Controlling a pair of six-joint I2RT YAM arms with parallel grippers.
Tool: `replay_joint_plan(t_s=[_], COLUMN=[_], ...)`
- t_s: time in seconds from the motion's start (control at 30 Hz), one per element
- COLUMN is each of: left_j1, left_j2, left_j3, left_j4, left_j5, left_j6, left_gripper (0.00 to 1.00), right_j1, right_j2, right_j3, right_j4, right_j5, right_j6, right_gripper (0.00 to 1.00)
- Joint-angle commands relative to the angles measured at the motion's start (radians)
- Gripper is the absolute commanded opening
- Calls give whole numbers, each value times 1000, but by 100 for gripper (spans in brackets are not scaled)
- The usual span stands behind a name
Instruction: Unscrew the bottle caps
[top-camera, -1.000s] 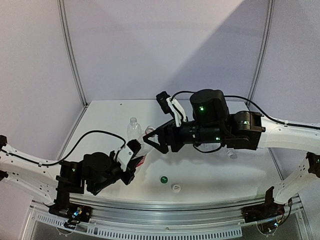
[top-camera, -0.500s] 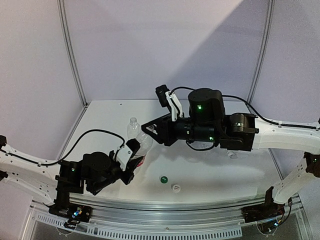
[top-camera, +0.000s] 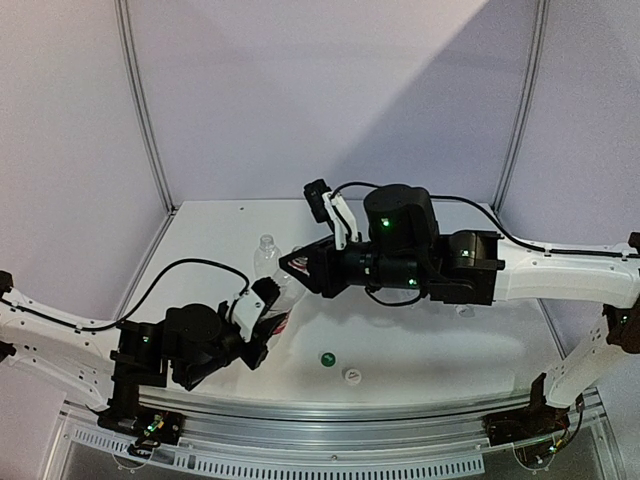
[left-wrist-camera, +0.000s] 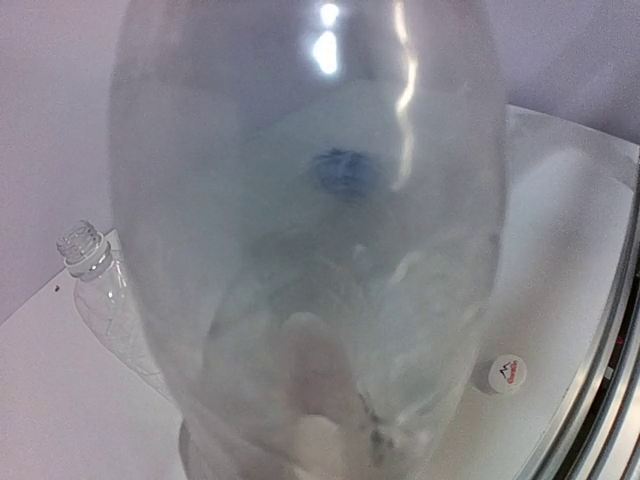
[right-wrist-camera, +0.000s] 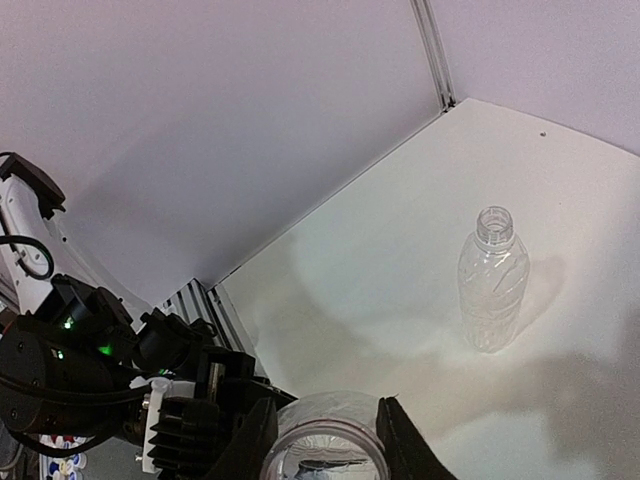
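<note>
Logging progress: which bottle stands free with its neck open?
The unlabelled bottle upright on the table, its threaded neck bare. The other bottle is held in the left gripper.

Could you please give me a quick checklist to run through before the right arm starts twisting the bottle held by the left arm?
1. Left claw grips the tilted bottle: ok.
2. Right claw straddles that bottle's far end: ok.
3. Right claw closed tight on it: cannot tell.
4. Uncapped bottle stands upright, apart from both claws: ok.
5. Green cap and white cap lie apart from both claws: ok.
</note>
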Motion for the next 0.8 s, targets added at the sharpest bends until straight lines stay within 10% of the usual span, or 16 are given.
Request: replay_joint_plan(t_s=[0.0,0.27,0.77], left_j1=[10,10,10], left_j2=[-11,-27,-271], left_j3=[23,31,-56], left_j4=[28,5,39], left_j5=[-1,11,35], left_j6=[4,-4,26], left_gripper=[21,64,82], right_j1=[6,5,-143], right_j2=[8,-30,59], right_j3=[-11,76,219], right_j4=[-15,-183,-395], right_j5=[-5,103,280], right_j6=[3,-158,-340], right_gripper=[22,2,2])
